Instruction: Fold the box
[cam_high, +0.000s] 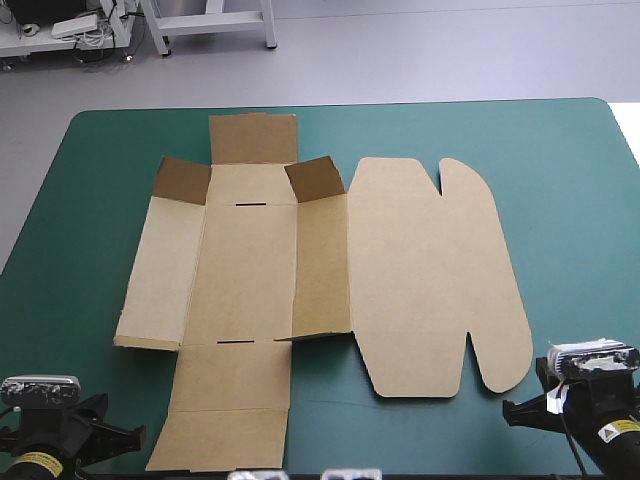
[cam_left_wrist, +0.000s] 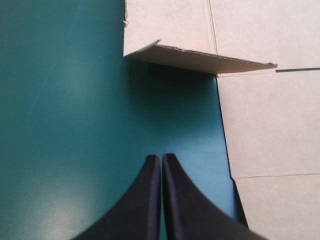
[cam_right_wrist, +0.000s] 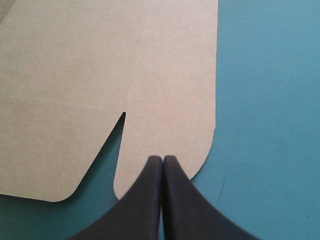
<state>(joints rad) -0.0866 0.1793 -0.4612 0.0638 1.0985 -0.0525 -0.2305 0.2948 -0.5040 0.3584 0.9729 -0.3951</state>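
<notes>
The brown box (cam_high: 245, 270) lies as a cut sheet, mostly flat, on the middle of the table. Its lid panel (cam_high: 430, 280) with rounded tabs is spread out to the right. At the far end two small corner flaps (cam_high: 317, 180) stand up, and the left side wall (cam_left_wrist: 200, 57) is lifted slightly off the cover. My left gripper (cam_left_wrist: 161, 159) is shut over bare cover, just short of that wall and beside the near flap (cam_left_wrist: 270, 130). My right gripper (cam_right_wrist: 162, 160) is shut, with its tips over the lid's near rounded tab (cam_right_wrist: 165, 125). Neither holds anything.
The teal-green cover (cam_high: 70, 230) shows to the left and right of the sheet. The near flap (cam_high: 225, 420) reaches almost to the table's front edge, between the two arms. The far flap (cam_high: 253, 138) lies close to the far edge.
</notes>
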